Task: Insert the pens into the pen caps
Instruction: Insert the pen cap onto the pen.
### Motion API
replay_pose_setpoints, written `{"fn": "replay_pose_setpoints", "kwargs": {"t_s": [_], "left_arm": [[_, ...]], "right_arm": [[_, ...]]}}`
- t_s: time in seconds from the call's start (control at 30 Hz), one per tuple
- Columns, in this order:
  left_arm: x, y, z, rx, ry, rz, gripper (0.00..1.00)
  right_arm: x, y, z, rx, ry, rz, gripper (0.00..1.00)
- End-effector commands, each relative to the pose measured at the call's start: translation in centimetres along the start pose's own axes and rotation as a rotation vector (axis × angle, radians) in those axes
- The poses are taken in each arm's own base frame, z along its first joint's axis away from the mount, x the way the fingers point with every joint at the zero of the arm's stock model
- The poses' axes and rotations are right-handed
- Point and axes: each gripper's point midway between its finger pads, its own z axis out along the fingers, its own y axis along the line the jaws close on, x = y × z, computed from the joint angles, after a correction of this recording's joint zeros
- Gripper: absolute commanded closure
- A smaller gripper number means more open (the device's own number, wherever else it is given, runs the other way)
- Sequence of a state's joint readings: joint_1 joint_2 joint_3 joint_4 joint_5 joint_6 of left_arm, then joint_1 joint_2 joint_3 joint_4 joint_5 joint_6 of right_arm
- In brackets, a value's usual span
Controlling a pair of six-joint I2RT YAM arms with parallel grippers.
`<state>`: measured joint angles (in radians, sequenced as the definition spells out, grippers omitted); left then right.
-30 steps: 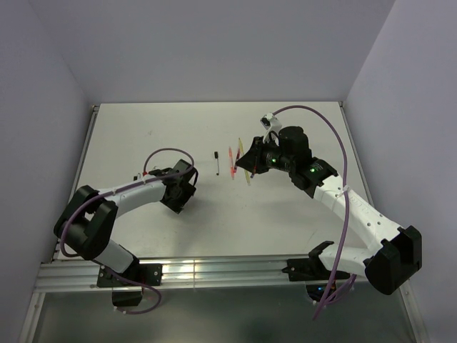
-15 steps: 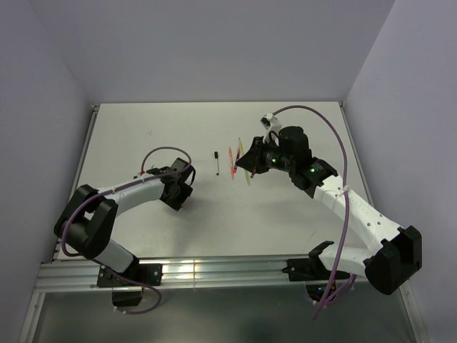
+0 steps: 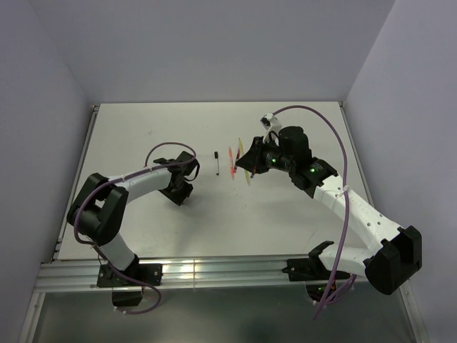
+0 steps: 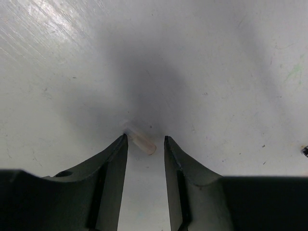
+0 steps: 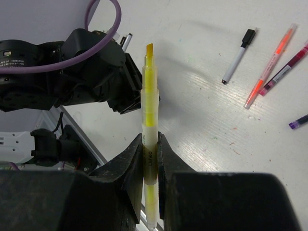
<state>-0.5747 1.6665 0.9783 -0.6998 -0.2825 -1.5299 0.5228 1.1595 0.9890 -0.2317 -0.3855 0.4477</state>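
Seen from overhead, two arms reach over a white table (image 3: pixel 143 128). The left gripper (image 3: pixel 181 189) is low near the middle and the right gripper (image 3: pixel 250 161) sits beside a small cluster of pens, but at this range neither shows how its jaws stand. The left wrist view fills that in: the jaws are slightly apart and hold nothing. A clear cap (image 4: pixel 138 138) lies flat on the table between the fingertips, its axis slanting from upper left to lower right. Whether it touches the left finger cannot be told. The right wrist view shows its jaws closed on a yellow pen (image 5: pixel 149 96), whose long axis runs straight out from the fingers with the chisel tip at the far end, uncapped. This view also separates the loose pens on the table. A white pen (image 5: pixel 237 60) with a black cap, an orange pen (image 5: pixel 269 65) and a dark red pen (image 5: pixel 287 69) all lie slanting lower left to upper right, and a purple pen (image 5: pixel 299 121) sits at the frame edge.
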Motion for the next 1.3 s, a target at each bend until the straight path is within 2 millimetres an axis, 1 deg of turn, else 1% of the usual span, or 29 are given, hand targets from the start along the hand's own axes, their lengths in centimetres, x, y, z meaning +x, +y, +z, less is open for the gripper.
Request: {"fn": "replay_pose_setpoints", "kwargs": {"t_s": [0.0, 0.2, 0.33, 0.53, 0.67, 0.97, 1.07, 1.13, 1.17, 1.2, 1.27], "left_arm": [[-0.3, 1.3, 1.4, -0.079, -0.013, 0.013, 0.60], [-0.6, 1.8, 1.9, -0.125, -0.028, 0.034, 0.58], [-0.9, 2.2, 2.3, -0.149, -0.034, 0.047, 0.59], [-1.8, 3.1, 3.1, -0.203, -0.061, 0.059, 0.60], [-2.1, 3.2, 3.6, -0.218, -0.062, 0.072, 0.62], [-1.3, 3.5, 4.8, -0.228, -0.030, 0.093, 0.68], [-0.9, 3.1, 5.0, -0.217, -0.021, 0.092, 0.68], [-0.8, 2.7, 4.9, -0.212, -0.023, 0.093, 0.63], [-0.6, 2.7, 4.9, -0.215, -0.020, 0.094, 0.58], [-0.4, 2.6, 4.9, -0.215, -0.018, 0.097, 0.58], [-0.1, 2.3, 4.9, -0.204, -0.010, 0.091, 0.63]], "right_arm": [[-1.3, 0.8, -0.5, -0.028, -0.043, -0.033, 1.00], [-1.2, 1.0, -0.5, -0.040, -0.040, -0.033, 1.00], [-1.1, 1.1, -0.5, -0.047, -0.036, -0.033, 1.00], [-1.1, 1.4, -0.6, -0.057, -0.034, -0.033, 1.00], [-1.0, 1.4, -0.6, -0.061, -0.031, -0.032, 1.00], [-1.1, 1.5, -0.7, -0.063, -0.031, -0.034, 1.00], [-1.1, 1.5, -0.7, -0.063, -0.031, -0.034, 1.00], [-1.1, 1.4, -0.7, -0.061, -0.031, -0.034, 1.00], [-1.0, 1.4, -0.7, -0.060, -0.029, -0.033, 1.00], [-1.0, 1.4, -0.7, -0.061, -0.031, -0.034, 1.00], [-1.0, 1.3, -0.7, -0.057, -0.029, -0.033, 1.00]]}}
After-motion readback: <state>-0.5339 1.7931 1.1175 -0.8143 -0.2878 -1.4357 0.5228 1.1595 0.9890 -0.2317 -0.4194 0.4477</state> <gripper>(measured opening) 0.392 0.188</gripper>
